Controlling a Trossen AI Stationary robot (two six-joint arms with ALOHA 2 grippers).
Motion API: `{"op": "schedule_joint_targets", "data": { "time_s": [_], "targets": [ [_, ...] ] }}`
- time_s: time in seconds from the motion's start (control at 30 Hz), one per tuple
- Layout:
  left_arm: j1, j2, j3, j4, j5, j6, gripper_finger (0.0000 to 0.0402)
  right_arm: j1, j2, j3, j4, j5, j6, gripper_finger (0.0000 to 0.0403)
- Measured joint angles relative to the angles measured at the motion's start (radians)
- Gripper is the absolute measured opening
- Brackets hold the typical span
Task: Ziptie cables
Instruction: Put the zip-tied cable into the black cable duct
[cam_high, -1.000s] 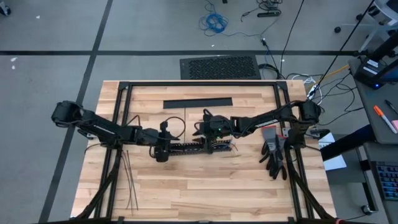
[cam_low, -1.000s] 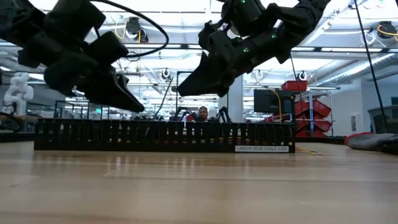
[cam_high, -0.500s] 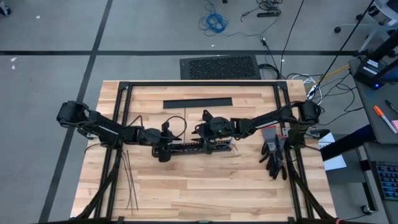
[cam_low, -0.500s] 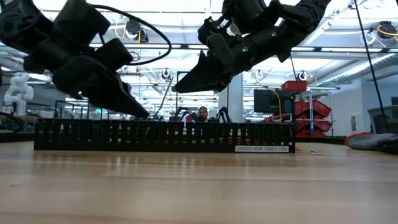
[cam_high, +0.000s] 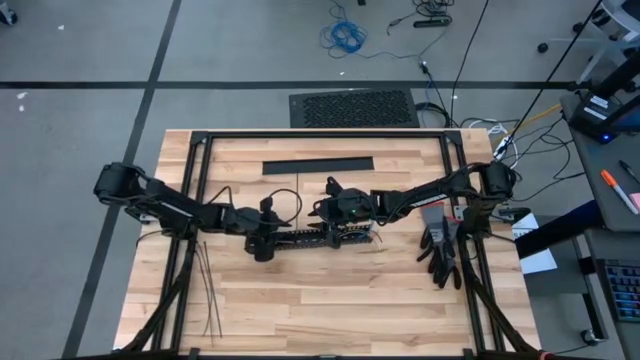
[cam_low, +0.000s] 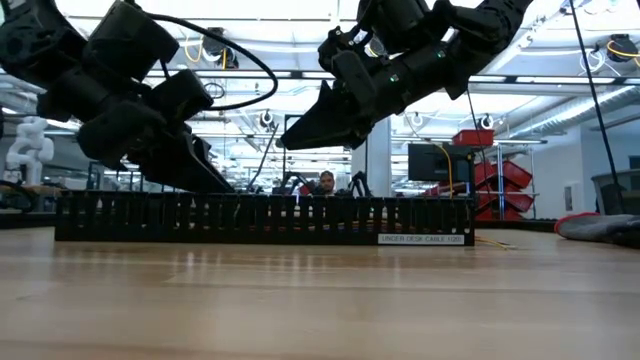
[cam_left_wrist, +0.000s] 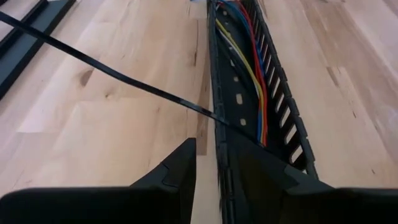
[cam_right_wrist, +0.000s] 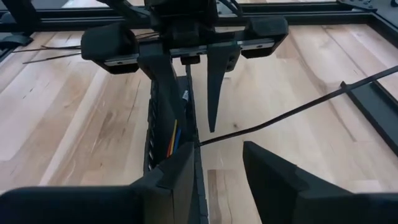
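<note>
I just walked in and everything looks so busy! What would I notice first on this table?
Two dark robot arms meet over a long black slotted duct in the middle of the wooden table. Colourful cables lie inside it. The left hand and right hand are close together near its middle, and a thin ziptie reaches across to the duct.

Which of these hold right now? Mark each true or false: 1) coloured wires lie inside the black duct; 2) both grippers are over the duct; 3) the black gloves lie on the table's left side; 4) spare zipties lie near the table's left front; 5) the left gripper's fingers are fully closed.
1) True: the cables lie along the inside of the black duct.
2) True: the left gripper and the right gripper are both over it.
3) False: the black gloves lie on the right side.
4) True: the zipties lie there.
5) False: its fingers stand apart.
</note>
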Motion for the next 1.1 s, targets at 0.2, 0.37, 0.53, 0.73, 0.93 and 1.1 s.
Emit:
{"op": "schedule_joint_targets", "data": {
  "time_s": [0.2, 0.37, 0.53, 0.73, 0.93, 1.1],
  "targets": [
    [0.000, 0.049, 0.000, 0.059, -0.023, 0.016, 0.0113, 0.000, 0.000, 0.000, 0.005, 0.000, 0.000, 0.0132],
    [0.001, 0.087, 0.001, 0.122, -0.026, 0.036, 0.0113, 0.000, 0.000, 0.000, 0.020, 0.000, 0.000, 0.0132],
    [0.001, 0.098, 0.001, 0.136, -0.041, 0.051, 0.0105, 0.000, 0.000, 0.000, 0.022, 0.000, 0.000, 0.0132],
    [0.000, 0.098, 0.001, 0.136, -0.045, 0.053, 0.0041, 0.000, 0.000, 0.000, 0.023, 0.000, 0.000, 0.0132],
    [0.001, 0.098, 0.001, 0.137, -0.045, 0.053, 0.0009, -0.003, 0.035, 0.000, 0.104, 0.005, 0.039, 0.0132],
    [-0.003, 0.098, 0.001, 0.137, -0.045, 0.053, 0.0007, -0.037, 0.126, 0.000, 0.189, -0.012, 0.142, 0.0132]
  ]
}}
